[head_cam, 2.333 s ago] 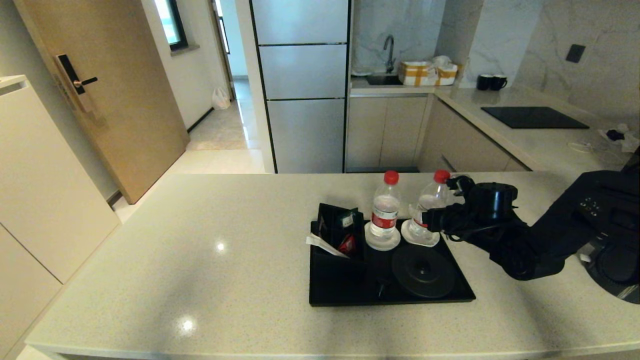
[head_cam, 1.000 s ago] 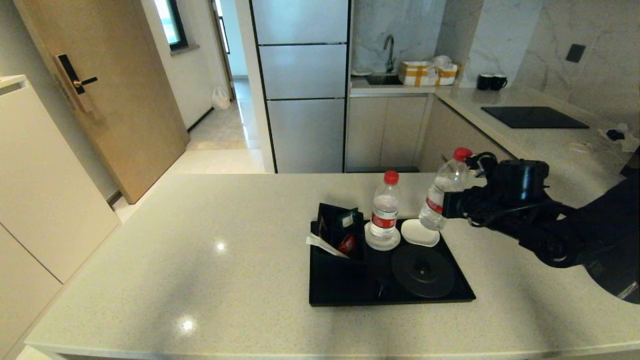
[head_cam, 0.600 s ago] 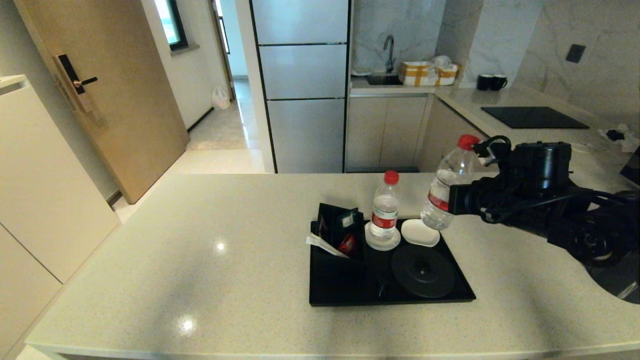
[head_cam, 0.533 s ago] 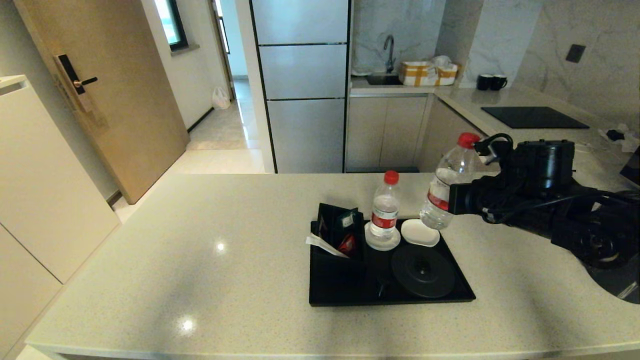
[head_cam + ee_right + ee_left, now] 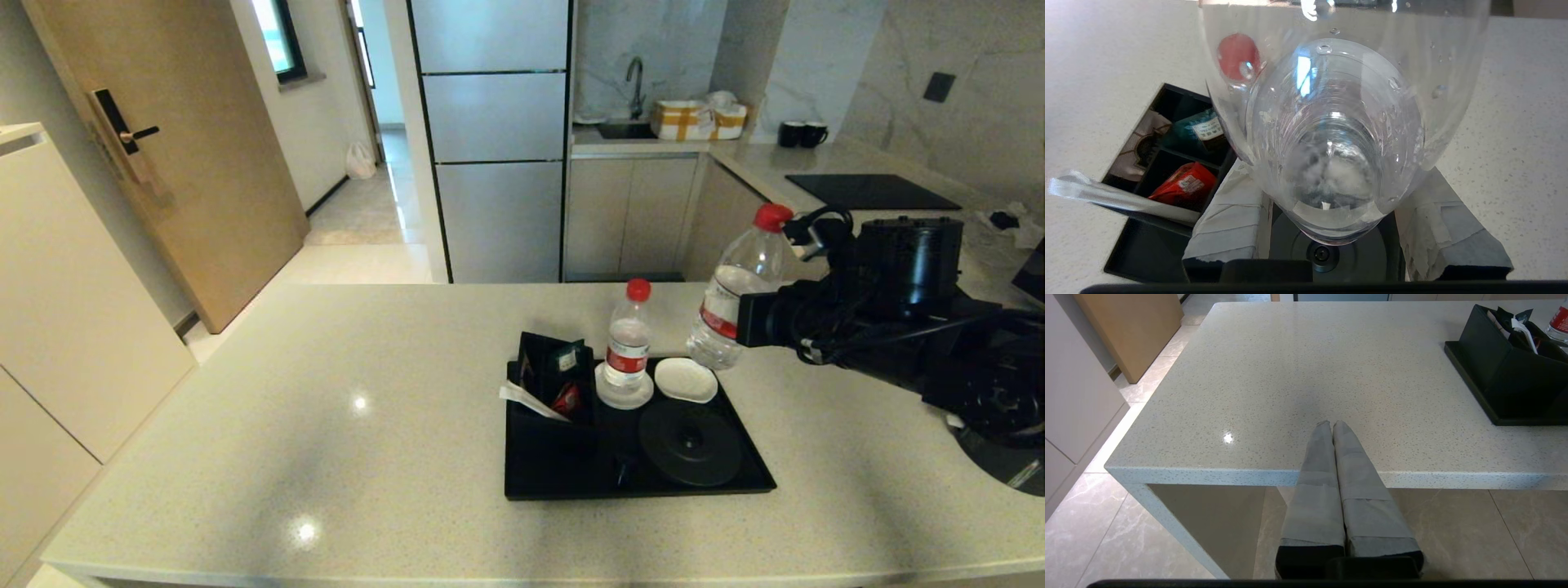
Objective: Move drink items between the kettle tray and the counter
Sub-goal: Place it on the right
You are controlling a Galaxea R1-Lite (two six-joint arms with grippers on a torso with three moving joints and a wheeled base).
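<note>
My right gripper (image 5: 747, 322) is shut on a clear plastic bottle (image 5: 733, 304) with a red cap, held tilted in the air above the tray's far right corner. In the right wrist view the bottle (image 5: 1339, 122) fills the space between the taped fingers (image 5: 1229, 220). A second bottle (image 5: 628, 347) stands on a white saucer on the black kettle tray (image 5: 571, 478). The round kettle base disc (image 5: 691, 442) lies bare. The kettle is out of view. My left gripper (image 5: 1332, 424) is shut and empty, parked over the counter's (image 5: 326, 425) near edge.
A black sachet box (image 5: 553, 384) sits at the tray's left side. An empty white saucer (image 5: 686, 380) lies under the lifted bottle. A black glass hob (image 5: 869, 192) is on the far counter at right. A dark round object (image 5: 1008, 461) is at the right edge.
My right gripper has lifted the bottle off its saucer and carried it up and to the right. The saucer stays empty on the tray. The left arm has not moved.
</note>
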